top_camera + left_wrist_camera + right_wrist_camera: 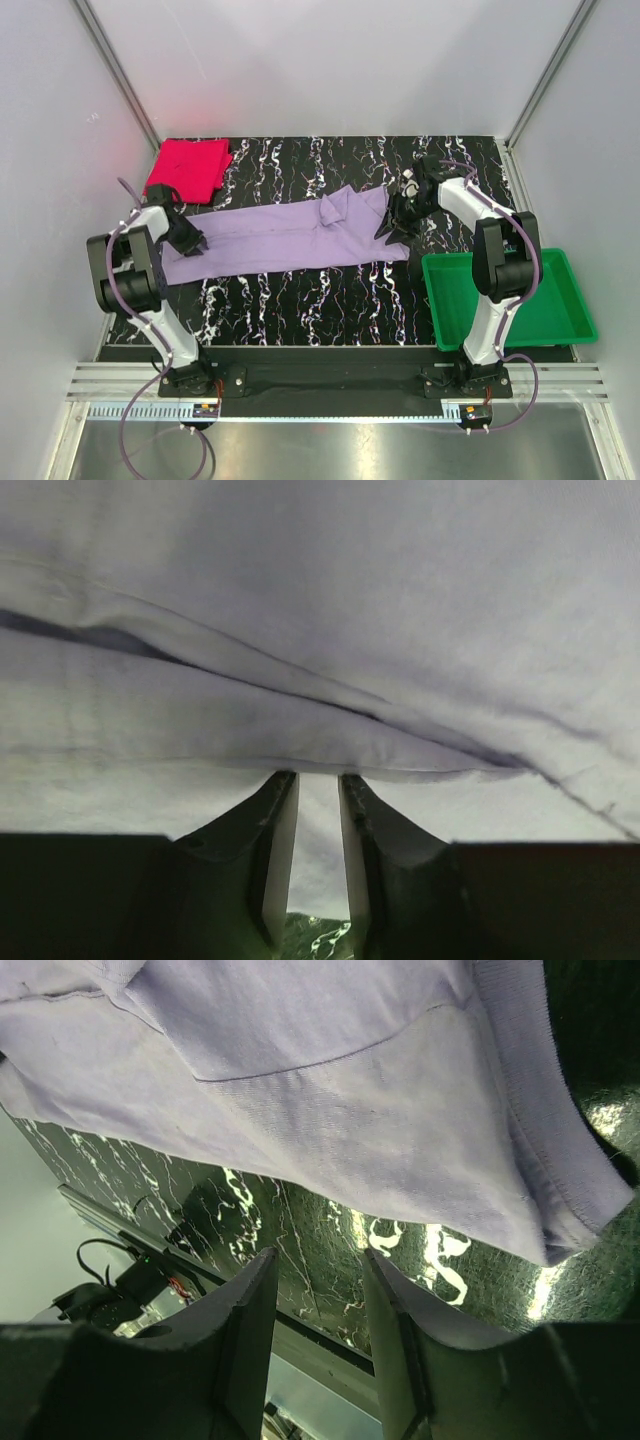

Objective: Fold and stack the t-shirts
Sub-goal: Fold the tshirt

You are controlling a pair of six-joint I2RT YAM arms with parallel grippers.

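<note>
Booth: Fingers first, please. What's the left gripper [318, 775] showing?

Floor: It's low at the left end of the lavender shirt [290, 235]. On its wrist view the two fingers stand a narrow slot apart. A sliver of table [318, 938] shows at the root of the slot, and a folded edge of cloth runs across right at the tips. Parted, then, with nothing visibly nipped.

Booth: And the right gripper [318, 1252]?

Floor: Wider gap there. The marbled black table shows between the fingers, and the shirt's hemmed edge sits just beyond the tips, above them in that view. Spread, holding nothing.

Booth: Lay of the shirt?

Floor: From above it's a long band across the middle of the table, left end a touch nearer the arm bases, right end farther back. There's a gripper at each end. One sleeve [340, 205] is flopped over along the far edge, right of centre.

Booth: Neighbours?

Floor: Near right, the green tray [500, 262], beside the right arm's base. Its far-left corner comes close to the shirt's right end. Farther back, in the far-left corner of the table, the pink-red shirt [188, 168] sits as a folded square. The left arm's wrist lies between that square and the lavender shirt's left end, and a strip of table shows between the two cloths.
</note>
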